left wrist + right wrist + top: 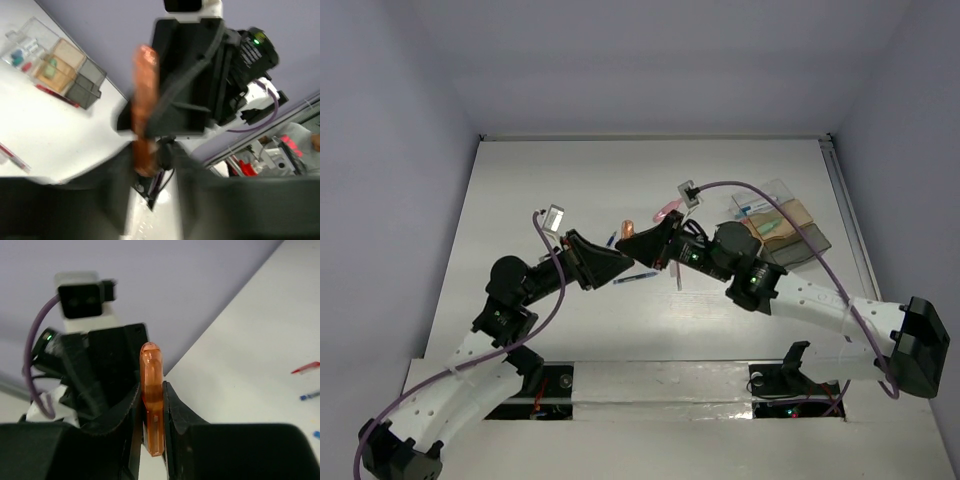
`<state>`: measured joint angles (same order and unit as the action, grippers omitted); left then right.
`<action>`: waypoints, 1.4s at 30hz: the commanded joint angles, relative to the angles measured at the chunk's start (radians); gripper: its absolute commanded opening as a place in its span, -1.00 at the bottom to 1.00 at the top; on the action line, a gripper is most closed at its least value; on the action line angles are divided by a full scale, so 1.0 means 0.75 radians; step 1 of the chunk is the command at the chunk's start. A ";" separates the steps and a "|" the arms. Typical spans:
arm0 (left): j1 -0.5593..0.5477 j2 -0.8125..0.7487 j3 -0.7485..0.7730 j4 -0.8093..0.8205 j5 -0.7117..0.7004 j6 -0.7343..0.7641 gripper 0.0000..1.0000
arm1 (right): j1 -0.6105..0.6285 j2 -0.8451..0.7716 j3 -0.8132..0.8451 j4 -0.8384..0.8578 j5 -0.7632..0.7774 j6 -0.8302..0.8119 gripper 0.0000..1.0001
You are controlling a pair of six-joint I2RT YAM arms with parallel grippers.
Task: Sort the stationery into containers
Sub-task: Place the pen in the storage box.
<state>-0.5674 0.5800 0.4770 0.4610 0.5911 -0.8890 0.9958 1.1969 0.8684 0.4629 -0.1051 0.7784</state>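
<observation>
Handover time, by the look of it, high over the middle of the table. On the left, the left claw has its fingers drawn close together, and the lower end of the orange piece sits between them. The view is blurred, but it looks like a release. Move right and the right claw has its fingers pressed onto both flat sides of that same orange piece, which stands upright between them. So only the right claw appears to have hold of it now, well short of the boxes.

Below and around them, loose stationery lies on the table: a blue pen under the claws, another blue pen just behind, and a pink piece further back. A red pen lies just beside the boxes, not in them.

Far right, the boxes already hold a few small green and blue bits. My read is that some sorting is done, but the orange piece and several pens have yet to go in.
</observation>
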 commanded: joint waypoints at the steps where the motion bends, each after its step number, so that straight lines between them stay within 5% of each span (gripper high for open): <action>1: -0.010 -0.045 0.053 0.014 0.010 0.066 -0.19 | -0.176 -0.010 -0.037 0.017 0.056 0.040 -1.00; 6: -0.010 -0.094 0.102 -0.228 -0.042 0.224 0.63 | -0.496 -0.141 -0.113 -0.083 0.119 0.058 -1.00; 12: -0.010 -0.152 0.229 -0.545 -0.127 0.424 0.97 | -0.838 -0.281 -0.252 -0.261 0.246 0.067 -1.00; 21: -0.010 -0.262 0.399 -0.950 -0.444 0.764 0.98 | -1.284 -0.123 -0.276 -0.394 0.267 0.022 -1.00; 36: -0.066 -0.370 0.241 -0.832 -0.608 0.776 0.98 | -1.324 0.096 -0.237 -0.499 0.392 0.032 -0.81; 42: -0.078 -0.391 0.227 -0.811 -0.559 0.786 0.98 | -1.336 0.161 -0.221 -0.492 0.379 0.032 -0.42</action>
<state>-0.6209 0.3080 0.6601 -0.2024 0.1635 -0.3161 0.0036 1.2976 0.6636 0.0811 0.1555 0.8017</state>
